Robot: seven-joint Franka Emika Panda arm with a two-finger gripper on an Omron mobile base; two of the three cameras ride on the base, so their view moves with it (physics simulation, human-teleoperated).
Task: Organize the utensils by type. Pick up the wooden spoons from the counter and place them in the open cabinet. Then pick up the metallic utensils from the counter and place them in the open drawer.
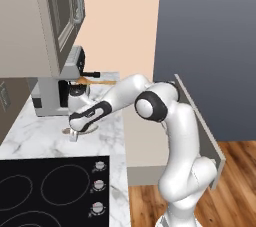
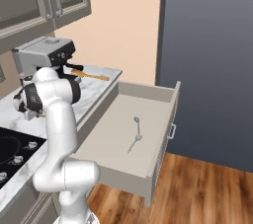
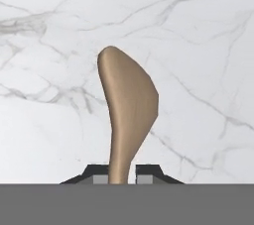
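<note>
My gripper point(image 3: 122, 177) is down at the white marble counter point(image 3: 198, 45), shut on the thin neck of a pale brown wooden spoon point(image 3: 129, 105) whose bowl points away from the hand. In the left base view the gripper point(image 1: 74, 136) touches the counter point(image 1: 30, 136) in front of the coffee machine, with the spoon's bowl point(image 1: 91, 129) just beside it. A second, orange-brown wooden spoon point(image 1: 95, 81) point(image 2: 90, 75) lies at the counter's far end. The cabinet point(image 1: 65, 16) hangs above. Two small metallic utensils point(image 2: 137, 129) lie in the open drawer point(image 2: 163, 94).
A silver coffee machine point(image 1: 50, 96) point(image 2: 44, 55) stands right behind the gripper. The black cooktop point(image 1: 50, 186) with its knobs lies near the front. The pulled-out drawer juts over the wooden floor to the right of the arm.
</note>
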